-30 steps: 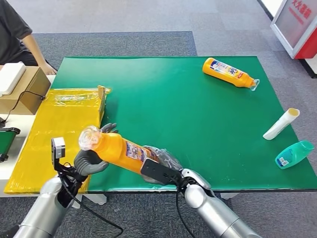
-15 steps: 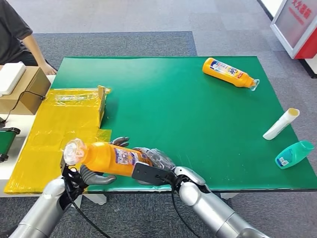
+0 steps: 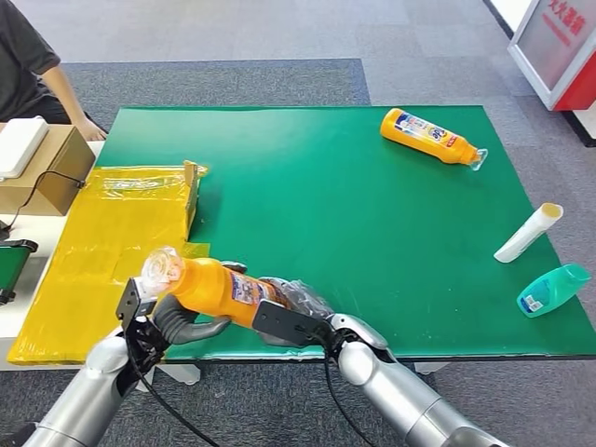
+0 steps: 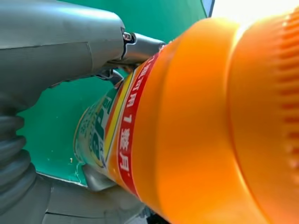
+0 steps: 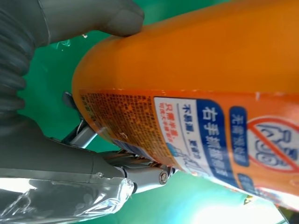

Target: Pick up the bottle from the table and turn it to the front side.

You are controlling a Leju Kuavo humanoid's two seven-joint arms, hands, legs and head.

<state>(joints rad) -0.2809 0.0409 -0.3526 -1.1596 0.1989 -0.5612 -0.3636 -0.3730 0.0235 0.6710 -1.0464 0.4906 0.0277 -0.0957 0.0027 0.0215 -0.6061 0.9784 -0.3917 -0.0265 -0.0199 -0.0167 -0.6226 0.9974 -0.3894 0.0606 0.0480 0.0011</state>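
Tilted cap-up since earlier: bottle (image 3: 222,291), rigid, slick plastic, grasped by left hand (image 3: 184,321) at neck, right hand (image 3: 299,303) at base, counter's (image 3: 365,214) 7 o'clock.

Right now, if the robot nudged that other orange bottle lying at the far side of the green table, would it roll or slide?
Probably roll: the far orange bottle lies on its side and looks round-bodied. Its narrowing neck would likely curve its path. The green table looks flat, so it shouldn't travel far.

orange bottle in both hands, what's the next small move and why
Probably roll the orange bottle a little further about its long axis. The left hand grips near the cap, the right hand holds the base, and fine print faces the right wrist camera.
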